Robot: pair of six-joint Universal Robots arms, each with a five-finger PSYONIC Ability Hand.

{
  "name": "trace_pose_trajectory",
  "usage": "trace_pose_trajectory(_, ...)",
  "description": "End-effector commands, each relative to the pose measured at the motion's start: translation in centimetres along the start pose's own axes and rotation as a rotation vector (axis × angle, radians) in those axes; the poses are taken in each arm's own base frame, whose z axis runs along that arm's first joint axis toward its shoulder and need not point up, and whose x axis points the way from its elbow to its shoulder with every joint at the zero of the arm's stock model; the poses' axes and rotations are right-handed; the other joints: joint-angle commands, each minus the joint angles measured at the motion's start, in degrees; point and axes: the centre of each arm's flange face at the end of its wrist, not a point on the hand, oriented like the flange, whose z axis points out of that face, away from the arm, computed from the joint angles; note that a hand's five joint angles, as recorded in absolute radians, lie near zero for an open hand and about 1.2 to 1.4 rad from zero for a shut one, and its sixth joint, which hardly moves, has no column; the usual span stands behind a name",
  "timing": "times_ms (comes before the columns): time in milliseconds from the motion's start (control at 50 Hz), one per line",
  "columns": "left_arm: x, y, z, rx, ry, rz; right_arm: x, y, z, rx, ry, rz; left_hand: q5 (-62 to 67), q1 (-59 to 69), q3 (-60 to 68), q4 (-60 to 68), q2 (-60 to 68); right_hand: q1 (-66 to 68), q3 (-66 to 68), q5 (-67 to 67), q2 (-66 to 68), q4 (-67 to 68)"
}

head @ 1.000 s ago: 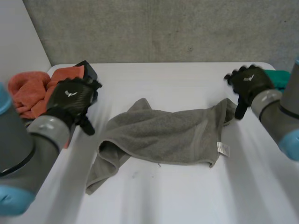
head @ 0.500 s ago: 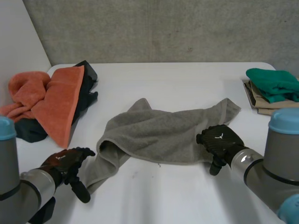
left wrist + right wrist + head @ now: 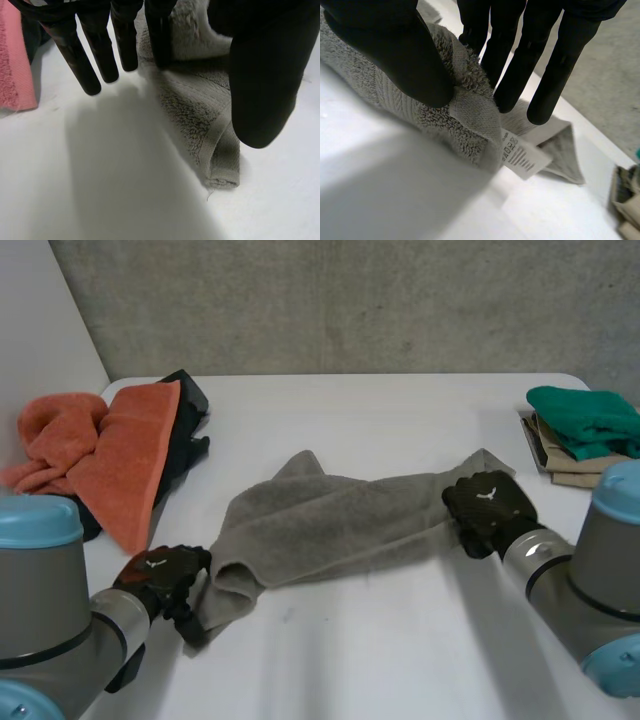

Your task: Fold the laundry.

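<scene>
A grey towel (image 3: pixel 330 525) lies crumpled across the middle of the white table (image 3: pixel 400 660). My right hand (image 3: pixel 487 508) is at its right end, shut on the near right corner. In the right wrist view the thumb (image 3: pixel 395 45) pinches the towel (image 3: pixel 470 115) against the fingers, and the white label (image 3: pixel 520 157) hangs just below the grip. My left hand (image 3: pixel 160 575) is low at the towel's near left corner. In the left wrist view its fingers (image 3: pixel 80 55) are straight and its thumb (image 3: pixel 260 75) stands apart, with the folded corner (image 3: pixel 200 115) lying on the table between them, not gripped.
An orange towel (image 3: pixel 110 455) is draped over dark cloth (image 3: pixel 185 430) at the far left; its edge (image 3: pixel 12 65) lies beside my left fingers. A green cloth (image 3: pixel 585 420) sits on tan folded items (image 3: pixel 560 465) at the far right. A grey wall runs behind the table.
My right hand closed on the towel's near right corner and carried it up and back, bunching that end. My left hand slid right to the near left corner.
</scene>
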Motion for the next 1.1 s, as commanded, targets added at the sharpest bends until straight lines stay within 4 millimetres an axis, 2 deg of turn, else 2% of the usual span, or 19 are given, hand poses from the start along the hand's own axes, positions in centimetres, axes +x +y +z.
trace_pose_trajectory(20,0.1,-0.2,1.2,0.001,-0.033,0.034,2.8,-1.2,-0.4,0.009,0.068,0.019,14.3,14.1,14.2,14.4,14.3,16.0,12.1,13.8,13.0,11.7)
trace_pose_trajectory(140,0.0,-0.4,2.1,0.02,-0.085,0.1,6.2,-2.9,-0.6,0.053,0.159,0.031,27.2,27.0,27.2,27.3,27.2,16.0,12.1,13.8,13.0,11.7)
trace_pose_trajectory(160,-0.1,-0.4,2.2,0.025,-0.09,0.106,6.5,-3.2,-0.7,0.06,0.167,0.032,30.9,30.7,30.9,31.0,30.9,16.0,12.1,13.8,13.0,11.7)
trace_pose_trajectory(180,0.0,-0.6,2.3,0.044,-0.099,0.121,7.2,-3.7,-0.8,0.076,0.183,0.031,41.4,41.2,41.4,41.5,41.4,16.0,12.1,13.8,13.0,11.7)
trace_pose_trajectory(240,0.3,-0.8,2.5,0.076,-0.104,0.156,7.9,-4.6,-1.0,0.097,0.198,0.029,51.7,51.6,51.7,51.9,51.8,16.0,12.1,13.8,13.0,11.7)
trace_pose_trajectory(300,0.4,-0.9,2.5,0.091,-0.108,0.196,8.5,-5.6,-1.2,0.115,0.211,0.027,56.8,56.6,56.8,56.9,56.8,16.0,12.1,13.8,13.0,11.7)
trace_pose_trajectory(360,0.1,-1.3,2.4,0.098,-0.128,0.238,9.6,-7.0,-1.6,0.142,0.235,0.026,56.8,56.6,56.8,56.9,56.8,16.0,12.1,13.8,13.0,11.7)
trace_pose_trajectory(440,-0.1,-1.6,1.3,0.1,-0.131,0.243,10.0,-8.5,-2.5,0.151,0.229,0.019,56.8,56.6,56.8,56.9,56.8,16.0,12.1,13.8,13.0,11.7)
trace_pose_trajectory(500,0.1,-1.6,-0.1,0.106,-0.107,0.228,9.4,-9.0,-3.2,0.142,0.192,0.015,12.6,12.4,12.5,12.7,12.6,16.0,12.1,13.8,13.0,11.7)
trace_pose_trajectory(540,0.4,-1.3,-1.1,0.096,-0.078,0.225,9.2,-8.8,-3.1,0.13,0.178,0.009,-0.3,-0.5,-0.3,-0.2,-0.3,16.0,12.1,13.8,13.0,11.7)
trace_pose_trajectory(620,1.1,-0.4,-2.1,0.066,-0.041,0.236,9.3,-7.7,-2.3,0.097,0.18,0.001,-1.0,-1.2,-1.1,-0.9,-1.0,16.0,12.1,13.8,13.0,11.7)
trace_pose_trajectory(680,1.4,-0.1,-2.1,0.064,-0.031,0.241,9.3,-7.2,-1.9,0.078,0.18,0.0,-0.2,-0.4,-0.2,-0.1,-0.2,16.0,12.1,13.8,13.0,11.7)
trace_pose_trajectory(800,0.9,-0.1,0.1,0.079,-0.058,0.234,10.4,-6.4,-1.5,0.064,0.206,0.016,7.5,7.4,7.5,7.6,7.6,16.0,12.1,13.8,13.0,11.7)
trace_pose_trajectory(1020,1.3,0.4,1.6,0.056,-0.038,0.244,11.1,-5.9,-1.2,0.056,0.223,0.02,10.2,10.1,10.2,10.3,10.3,16.0,12.1,13.8,13.0,11.7)
trace_pose_trajectory(1100,1.3,0.4,2.2,0.055,-0.041,0.247,11.2,-5.7,-1.1,0.055,0.223,0.024,14.9,14.8,14.9,15.0,15.0,16.0,12.1,13.8,13.0,11.7)
